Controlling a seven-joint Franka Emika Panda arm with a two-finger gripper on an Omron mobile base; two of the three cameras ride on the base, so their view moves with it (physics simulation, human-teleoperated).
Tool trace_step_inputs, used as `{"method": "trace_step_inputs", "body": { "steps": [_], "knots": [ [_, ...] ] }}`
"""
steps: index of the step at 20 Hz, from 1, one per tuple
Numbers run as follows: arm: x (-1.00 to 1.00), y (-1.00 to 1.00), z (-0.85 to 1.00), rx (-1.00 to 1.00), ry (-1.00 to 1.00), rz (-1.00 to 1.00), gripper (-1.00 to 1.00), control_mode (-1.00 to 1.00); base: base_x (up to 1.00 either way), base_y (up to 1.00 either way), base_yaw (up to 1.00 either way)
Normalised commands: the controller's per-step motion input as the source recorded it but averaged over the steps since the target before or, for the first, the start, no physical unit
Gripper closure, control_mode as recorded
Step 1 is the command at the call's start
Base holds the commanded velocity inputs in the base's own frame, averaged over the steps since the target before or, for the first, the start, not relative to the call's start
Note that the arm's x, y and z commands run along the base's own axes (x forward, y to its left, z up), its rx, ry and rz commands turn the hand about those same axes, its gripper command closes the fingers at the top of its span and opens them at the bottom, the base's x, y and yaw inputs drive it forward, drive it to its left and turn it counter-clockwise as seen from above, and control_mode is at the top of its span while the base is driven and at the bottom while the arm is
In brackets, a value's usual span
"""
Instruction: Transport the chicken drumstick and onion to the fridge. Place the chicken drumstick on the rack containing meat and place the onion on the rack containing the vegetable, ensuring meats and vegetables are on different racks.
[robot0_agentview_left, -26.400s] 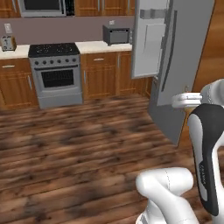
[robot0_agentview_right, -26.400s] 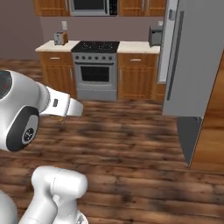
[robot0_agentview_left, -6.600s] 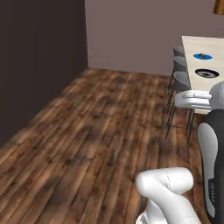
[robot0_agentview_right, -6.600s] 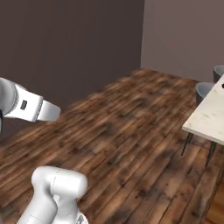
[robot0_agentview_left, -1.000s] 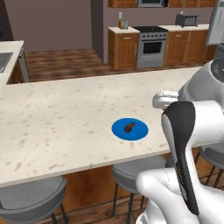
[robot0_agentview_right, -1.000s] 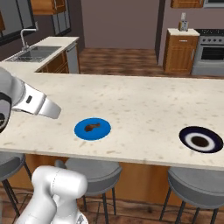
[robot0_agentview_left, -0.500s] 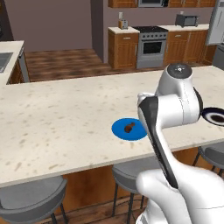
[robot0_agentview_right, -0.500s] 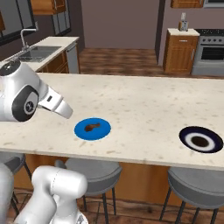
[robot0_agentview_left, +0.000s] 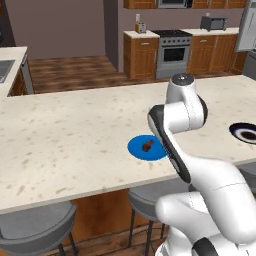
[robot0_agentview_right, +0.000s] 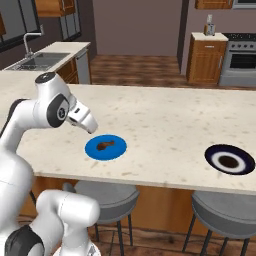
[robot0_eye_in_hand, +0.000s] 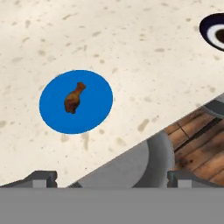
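The chicken drumstick (robot0_eye_in_hand: 74, 99), a small brown elongated piece of meat thicker at one end, lies on a round flat blue plate (robot0_eye_in_hand: 52, 117) at the centre left of the hand view, its thin end pointing up and to the right. In the left base view the drumstick (robot0_agentview_left: 147, 146) sits just right of centre, in full view beside the white arm; in the right base view it (robot0_agentview_right: 104, 145) is left of centre on the pale speckled stone surface (robot0_agentview_right: 165, 125).

The arm has reached forward over the surface, so the hand now hangs above and beside the blue plate, with the camera looking down on the meat. That reads as the start of the reach for the first pick-up; nothing has been lifted yet.

The tool (robot0_eye_in_hand: 111, 177) stands with its dark finger tips wide apart at the bottom edge of the hand view, holding nothing.

The onion (robot0_agentview_right: 229, 161), a small dark reddish-brown lump, rests in a dark blue and white bowl (robot0_agentview_right: 215, 153) at the right of the right base view, well apart from the drumstick.
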Motion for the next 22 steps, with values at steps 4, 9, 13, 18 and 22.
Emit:
{"method": "trace_step_inputs", "body": {
  "steps": [4, 9, 13, 18, 22],
  "knots": [
    [0.59, -0.08, -0.24, 0.05, 0.02, 0.0, -1.0, -1.0, 0.0, 0.0, 0.0],
    [0.33, -0.06, -0.45, 0.03, -0.03, 0.0, -1.0, -1.0, 0.0, 0.0, 0.0],
    [0.29, 0.0, -0.48, 0.03, 0.0, 0.0, -1.0, -1.0, 0.0, 0.0, 0.0],
    [0.29, -0.01, -0.27, 0.02, 0.0, 0.0, -1.0, -1.0, 0.0, 0.0, 0.0],
    [0.24, -0.02, -0.35, 0.03, 0.0, 0.0, -1.0, -1.0, 0.0, 0.0, 0.0]
  ]
}}
